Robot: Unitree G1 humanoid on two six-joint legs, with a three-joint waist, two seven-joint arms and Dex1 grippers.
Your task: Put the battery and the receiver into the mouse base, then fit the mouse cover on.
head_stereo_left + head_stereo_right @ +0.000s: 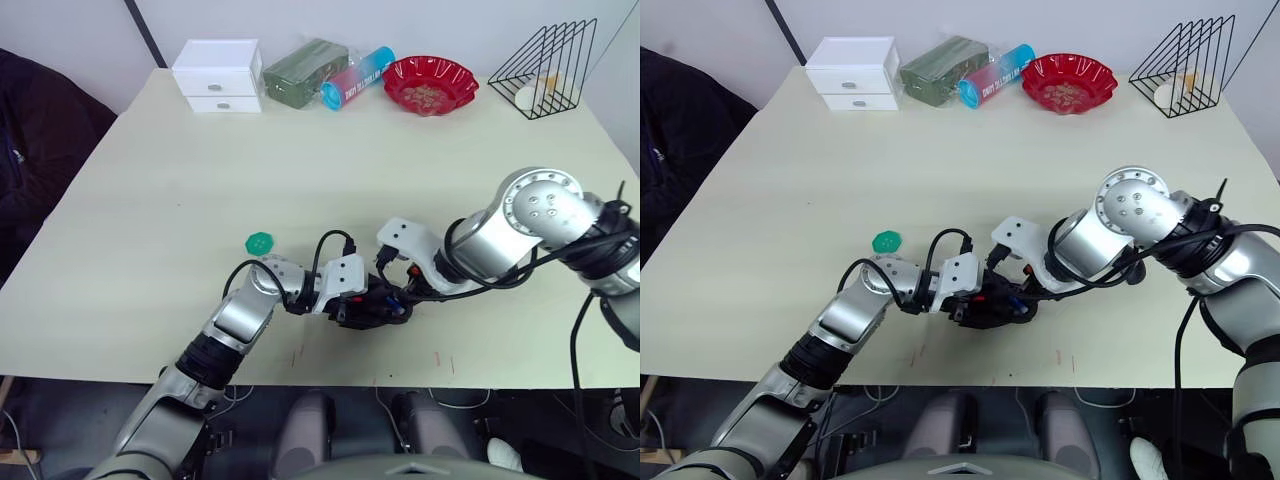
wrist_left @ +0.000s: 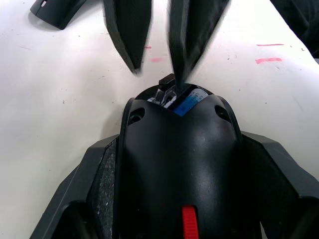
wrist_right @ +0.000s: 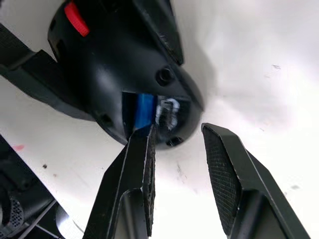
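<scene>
The mouse base (image 1: pixel 370 303) sits near the front edge of the table (image 1: pixel 150 250), with lots of bare table behind it. The left gripper (image 2: pixel 174 164) is closed on the base from both sides. The blue battery (image 2: pixel 185 105) lies inside the base at its open end. The right gripper (image 3: pixel 177 149) is open, one finger (image 3: pixel 142 164) touching that end. A green disc (image 1: pixel 260 242) lies nearby. A red bowl (image 1: pixel 430 83) at the back holds small bits

Bright, even light; soft shadows on the table (image 1: pixel 150 250); blurred right fingers (image 2: pixel 187 35); glossy highlights on the mouse base (image 2: pixel 174 164).
</scene>
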